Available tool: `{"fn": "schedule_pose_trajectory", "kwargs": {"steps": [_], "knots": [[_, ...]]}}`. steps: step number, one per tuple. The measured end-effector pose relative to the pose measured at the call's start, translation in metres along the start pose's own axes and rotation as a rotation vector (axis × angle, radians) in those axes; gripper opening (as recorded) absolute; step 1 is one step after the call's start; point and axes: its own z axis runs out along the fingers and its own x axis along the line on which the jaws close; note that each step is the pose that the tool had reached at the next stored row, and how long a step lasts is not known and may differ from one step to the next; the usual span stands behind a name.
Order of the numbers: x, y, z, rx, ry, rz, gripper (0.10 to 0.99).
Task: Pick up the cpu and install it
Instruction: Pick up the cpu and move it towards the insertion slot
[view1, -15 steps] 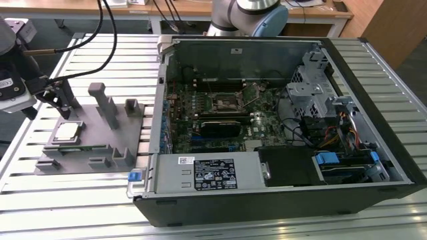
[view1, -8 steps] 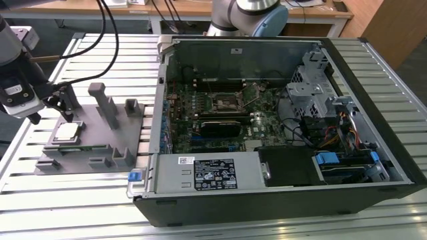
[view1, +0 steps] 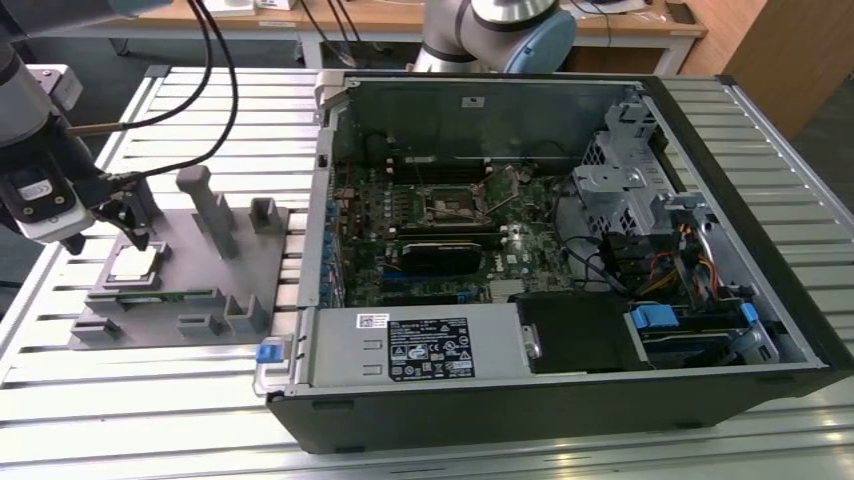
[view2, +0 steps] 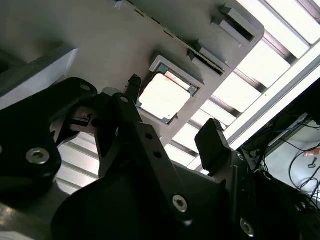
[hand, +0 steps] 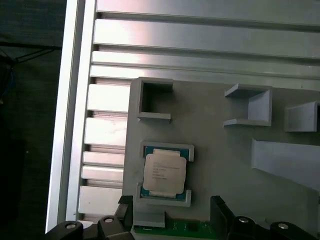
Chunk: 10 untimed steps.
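While your gripper (view1: 104, 235) hung over the exterior view's left end of the counter (view1: 200, 100), that counter showed as a bed of long aluminium slats with dark grooves between them. Behind it you had a wooden table edge (view1: 387, 17), black cables (view1: 230, 60) hanging down, and a grey robot joint with a blue cap (view1: 514, 30) just past the computer case (view1: 534, 425).

The case lay on its side with the cover off, taking up the exterior view's right half. Inside it you could see the motherboard (view1: 400, 215) with its square socket (view1: 451, 203) near the middle, a metal drive cage (view1: 627, 170), and a labelled power supply (view1: 414, 345) along the near wall.

Beside the case, a grey fixture plate (view1: 180, 275) lay flat on the slats, carrying upright blocks and open-topped pockets. The cpu (view1: 134, 263) sat flat in one framed pocket of that plate, metal lid up. A green memory stick (view1: 154, 296) lay in a slot just beside it.

In the first wrist view your fingers (hand: 220, 210) stood wide, one to each side of the cpu (hand: 164, 172), gripping nothing. The second wrist view showed the same spread, with the cpu (view2: 165, 96) between the two tips. The tips were above the plate, not touching it.
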Motion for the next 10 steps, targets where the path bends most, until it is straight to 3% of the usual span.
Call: {"fn": "schedule_pose_trajectory", "kwargs": {"steps": [10], "knots": [[0.0018, 0.0016, 0.0124, -0.001, -0.0001, 0.001, 0.718]]}}
